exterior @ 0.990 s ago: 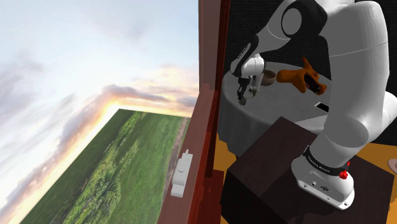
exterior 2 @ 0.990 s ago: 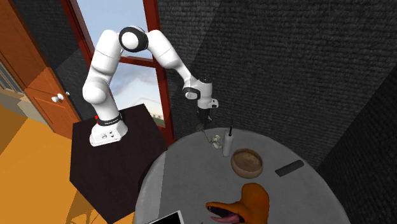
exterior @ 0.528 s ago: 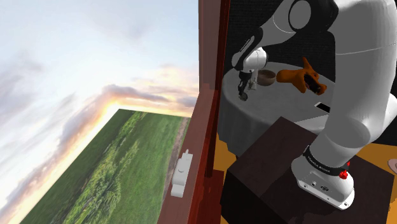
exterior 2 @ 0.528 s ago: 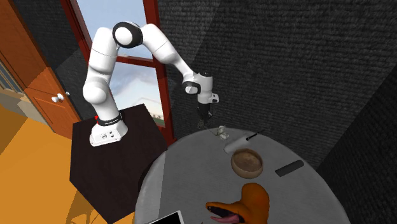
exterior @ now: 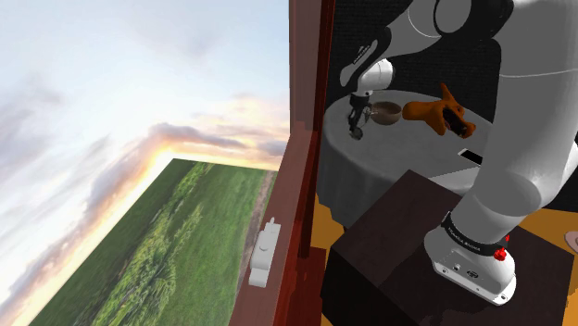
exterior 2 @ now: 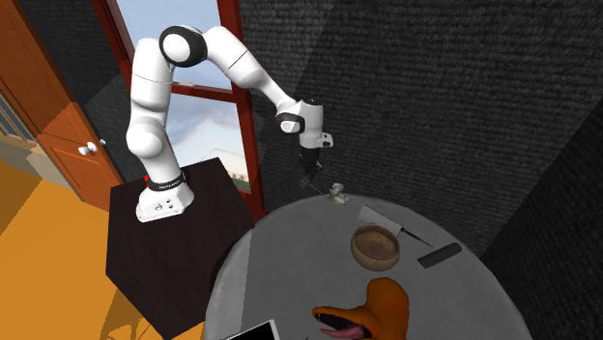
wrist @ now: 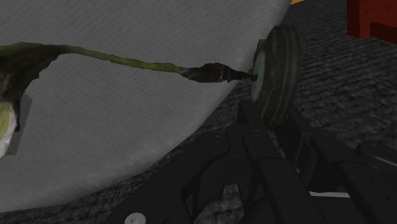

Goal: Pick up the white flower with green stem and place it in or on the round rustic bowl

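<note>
The white flower (exterior 2: 337, 193) hangs by its thin green stem from my gripper (exterior 2: 309, 180), just above the far rim of the round grey table (exterior 2: 290, 280). In the wrist view the stem (wrist: 127, 60) runs out from a small round disc (wrist: 277, 73) at its end, which sits at my gripper (wrist: 273, 118), shut on it. The brown round bowl (exterior 2: 375, 246) stands on the table, a short way toward the second exterior view's right of the flower. In the shoulder view the gripper (exterior: 356, 119) is just left of the bowl (exterior: 389, 112).
A pale bottle (exterior 2: 380, 220) with a black stick lies on its side between flower and bowl. An orange toy (exterior 2: 375, 307), a black remote (exterior 2: 440, 256) and a white slab (exterior 2: 253, 332) also lie on the table. A red window frame (exterior 2: 240, 106) stands behind the arm.
My gripper rose and moved toward the bowl side with the flower. The pale bottle, upright a second ago, tipped over and now lies flat.
</note>
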{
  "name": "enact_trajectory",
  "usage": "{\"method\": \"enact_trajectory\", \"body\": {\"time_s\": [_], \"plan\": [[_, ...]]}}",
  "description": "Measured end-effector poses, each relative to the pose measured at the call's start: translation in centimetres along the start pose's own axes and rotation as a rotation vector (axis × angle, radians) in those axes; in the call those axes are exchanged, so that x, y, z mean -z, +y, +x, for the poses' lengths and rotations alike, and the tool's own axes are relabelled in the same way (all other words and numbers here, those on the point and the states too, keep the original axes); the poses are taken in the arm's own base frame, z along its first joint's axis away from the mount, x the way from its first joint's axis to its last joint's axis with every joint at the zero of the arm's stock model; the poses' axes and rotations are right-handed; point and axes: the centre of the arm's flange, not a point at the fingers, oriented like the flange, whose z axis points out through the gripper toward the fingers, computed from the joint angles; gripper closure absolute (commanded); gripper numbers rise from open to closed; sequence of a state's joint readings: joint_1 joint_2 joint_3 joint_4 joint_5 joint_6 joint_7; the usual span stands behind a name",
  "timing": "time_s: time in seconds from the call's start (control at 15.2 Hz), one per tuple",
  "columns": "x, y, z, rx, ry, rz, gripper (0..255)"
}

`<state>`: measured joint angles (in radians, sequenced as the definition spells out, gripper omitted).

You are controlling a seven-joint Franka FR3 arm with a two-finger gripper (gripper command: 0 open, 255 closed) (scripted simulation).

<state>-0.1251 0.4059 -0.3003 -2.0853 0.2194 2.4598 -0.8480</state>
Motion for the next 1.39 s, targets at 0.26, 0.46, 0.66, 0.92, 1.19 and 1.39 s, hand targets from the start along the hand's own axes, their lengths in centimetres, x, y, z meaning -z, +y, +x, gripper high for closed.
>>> {"method": "enact_trajectory", "body": {"time_s": [0.26, 0.46, 0.66, 0.92, 1.19, 1.39], "plan": [[2.1, 0.1, 0.1, 0.0, 0.0, 0.0, 255], [3.8, 0.1, 0.0, 0.0, 0.0, 0.0, 255], [5.4, 0.0, 0.1, 0.0, 0.0, 0.0, 255], [6.5, 1.2, 0.0, -0.001, 0.0, 0.0, 255], [7.4, 6.5, -0.3, -0.002, 0.0, 0.0, 255], [7.3, 10.5, -0.6, -0.002, 0.0, 0.0, 255]]}}
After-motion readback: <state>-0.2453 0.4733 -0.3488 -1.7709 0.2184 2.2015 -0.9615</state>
